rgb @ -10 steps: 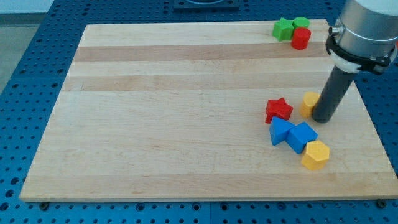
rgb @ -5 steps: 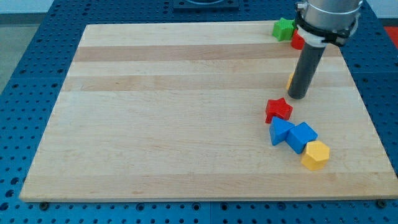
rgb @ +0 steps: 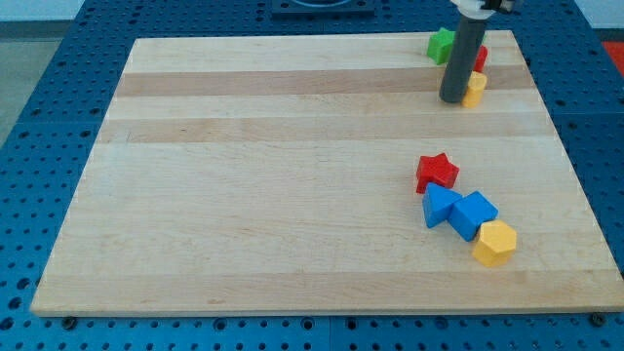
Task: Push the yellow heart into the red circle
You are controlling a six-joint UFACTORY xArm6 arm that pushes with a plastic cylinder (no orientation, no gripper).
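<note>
**A:** Camera view first: where is my tip (rgb: 452,100)?

**B:** Near the board's (rgb: 292,195) top edge, on the view's right. It touches the left side of the yellow heart (rgb: 475,88).

**A:** And the red circle (rgb: 480,58)?

**B:** Just above the heart, mostly hidden behind the rod; whether the two touch, I cannot tell. A green block (rgb: 441,45) sits at the rod's upper left, right by the top edge.

**A:** Jaws?

**B:** The arm has none, only the rod.

**A:** Room to move?

**B:** Little above the group. Left of my tip the wood lies bare across to the far edge.

**A:** Other blocks?

**B:** Well below: a red star (rgb: 437,173), two blue blocks (rgb: 458,210) touching, and a yellow hexagon (rgb: 494,242) against the right one.

**A:** Containers?

**B:** Nothing holds anything; all blocks lie flat on the board.
</note>
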